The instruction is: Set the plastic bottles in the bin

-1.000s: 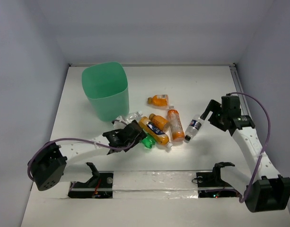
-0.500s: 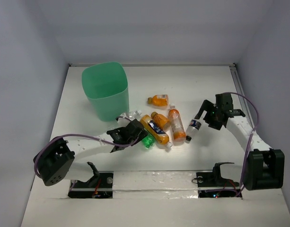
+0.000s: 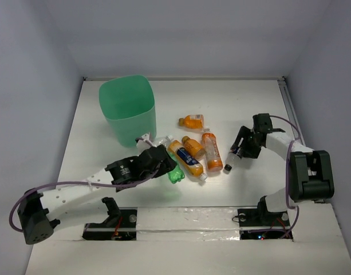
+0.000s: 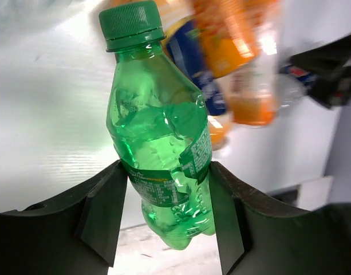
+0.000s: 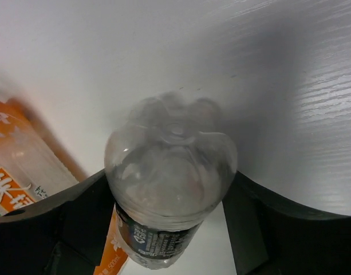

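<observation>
**A:** How far along is this?

**B:** Barely begun, I'd judge. On the white table (image 3: pixel 244 97), the mint bin (image 3: pixel 133 129) stands at the far left. The top view shows no bottle inside it, though its floor is hard to make out.

**A:** So where are the bottles?

**B:** All out on the table, clustered to the right of the bin. Four orange bottles (image 3: pixel 211 150) lie there, one apart on the far side and three close together. A clear bottle (image 3: pixel 158 140) lies just beside the bin's base.

**A:** And what's in hand?

**B:** The left tool (image 4: pixel 164 183) is clamped on the green bottle (image 4: pixel 158 132) around its label, with the cap pointing away from the wrist. Whether it is off the table, I cannot tell. The right tool (image 5: pixel 169 200) straddles the base end of a second clear bottle (image 5: pixel 172 163), with a finger on either side. I cannot tell if they press it yet.

**A:** Anything in the way?

**B:** The green bottle sits right by the orange ones, so lifting it could nudge them. The right arm's bottle has the whole cluster, and the left arm, between it and the bin.
</observation>
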